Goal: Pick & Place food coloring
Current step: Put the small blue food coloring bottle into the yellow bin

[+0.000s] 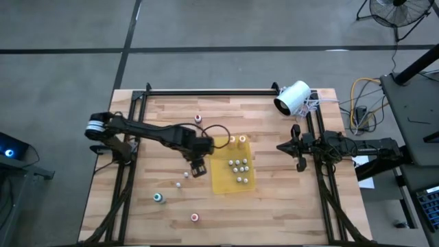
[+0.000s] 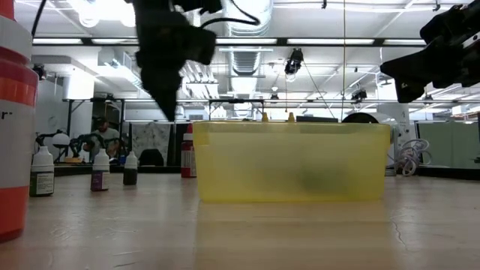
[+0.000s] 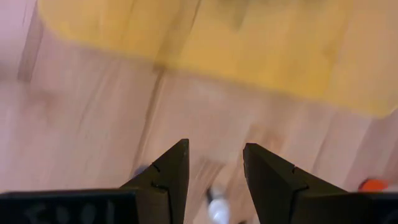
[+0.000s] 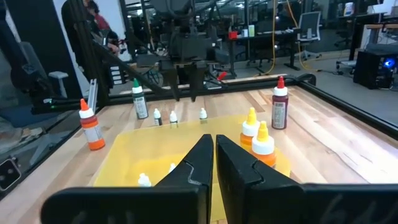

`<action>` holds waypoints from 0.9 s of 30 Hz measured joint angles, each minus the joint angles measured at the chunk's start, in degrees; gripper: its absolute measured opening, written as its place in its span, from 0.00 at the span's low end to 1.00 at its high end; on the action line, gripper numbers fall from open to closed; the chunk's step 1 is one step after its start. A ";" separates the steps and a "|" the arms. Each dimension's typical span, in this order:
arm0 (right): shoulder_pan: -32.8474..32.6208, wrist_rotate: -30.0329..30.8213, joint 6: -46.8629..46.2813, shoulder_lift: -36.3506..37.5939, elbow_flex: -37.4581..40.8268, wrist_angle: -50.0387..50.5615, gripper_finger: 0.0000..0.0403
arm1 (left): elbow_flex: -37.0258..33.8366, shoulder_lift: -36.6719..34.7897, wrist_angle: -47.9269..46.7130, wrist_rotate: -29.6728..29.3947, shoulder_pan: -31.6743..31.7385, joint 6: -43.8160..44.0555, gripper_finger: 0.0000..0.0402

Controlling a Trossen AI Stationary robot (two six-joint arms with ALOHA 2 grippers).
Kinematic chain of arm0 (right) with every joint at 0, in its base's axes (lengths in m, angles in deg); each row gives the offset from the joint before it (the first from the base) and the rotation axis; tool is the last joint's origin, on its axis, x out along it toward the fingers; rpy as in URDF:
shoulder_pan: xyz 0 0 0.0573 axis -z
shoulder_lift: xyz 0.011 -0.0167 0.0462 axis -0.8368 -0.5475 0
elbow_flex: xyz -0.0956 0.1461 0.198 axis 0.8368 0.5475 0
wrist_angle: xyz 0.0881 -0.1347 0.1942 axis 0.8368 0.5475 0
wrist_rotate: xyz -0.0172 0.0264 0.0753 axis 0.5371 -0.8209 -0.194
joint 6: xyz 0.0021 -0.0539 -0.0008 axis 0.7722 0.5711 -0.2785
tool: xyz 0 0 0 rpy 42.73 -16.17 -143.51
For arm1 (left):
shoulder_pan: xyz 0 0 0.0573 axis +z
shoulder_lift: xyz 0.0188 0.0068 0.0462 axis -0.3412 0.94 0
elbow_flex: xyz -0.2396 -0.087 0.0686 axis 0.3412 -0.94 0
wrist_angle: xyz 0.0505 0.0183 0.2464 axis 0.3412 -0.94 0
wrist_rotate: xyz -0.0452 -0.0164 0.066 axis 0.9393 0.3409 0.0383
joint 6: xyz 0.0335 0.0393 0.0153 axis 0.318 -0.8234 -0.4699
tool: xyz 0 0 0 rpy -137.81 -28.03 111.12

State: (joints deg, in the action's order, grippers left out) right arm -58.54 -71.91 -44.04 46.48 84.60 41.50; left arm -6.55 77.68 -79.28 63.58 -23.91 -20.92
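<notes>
Wood-plank table (image 1: 288, 199) w/ dark frame rails fills the high view; grey floor around it. Near edge: a pink-capped bottle (image 1: 195, 217) stands alone, a teal-capped bottle (image 1: 158, 197) a bit farther in, towards the left side. Three tiny whitish bottles (image 1: 178, 184) stand on bare wood just left of the yellow tray (image 1: 223, 180).

Tray sits mid-table, a shallow translucent yellow bin w/ low walls in the low view. Inside: a cluster of about seven small whitish-grey bottles (image 1: 239, 167) in the middle/right part, plus two yellow-topped orange bottles (image 1: 237, 140) at the far end. Right wrist view shows those two upright, side by side, w/ a maroon-topped bottle (image 4: 280, 103) on the wood just beyond the tray.

Left gripper (image 1: 197, 167) hangs above the table beside the tray's left edge, close to the tiny bottles outside it. Its fingers (image 3: 166, 180) are spread apart, nothing between them; a small whitish bottle (image 3: 217, 208) shows on the wood below the gap, blurred.

Right gripper (image 1: 299, 146) waits at the right rail, well apart from the tray, fingers pressed together w/ nothing in them.

Farther back: a white cylinder device (image 1: 292, 97) lies at the far right corner. Low view also has an orange-banded bottle (image 2: 15, 120) very close to the lens and a person (image 2: 101, 133) in the room behind.
</notes>
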 joint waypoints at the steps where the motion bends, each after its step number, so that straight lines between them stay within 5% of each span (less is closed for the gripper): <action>1: 0.00 -0.08 -0.02 0.00 0.02 0.06 0.03 | -1.69 -1.11 -0.04 0.00 0.01 -0.43 0.31; 10: 0.00 -0.04 0.00 0.05 0.00 -0.01 0.03 | -10.05 -9.54 -2.01 0.02 0.15 -8.25 0.31; 16: 0.00 -0.04 0.00 0.06 0.02 0.02 0.03 | -13.40 -14.16 -1.95 -0.22 0.24 -21.08 0.31; 27: 0.00 -0.04 -0.02 0.06 0.01 -0.01 0.03 | -15.46 -15.75 -2.04 -0.63 2.00 -33.11 0.31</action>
State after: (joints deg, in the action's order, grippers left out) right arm -58.54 -71.95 -44.06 46.55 84.61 41.49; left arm -22.01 61.93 -81.32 62.94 -21.91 -54.04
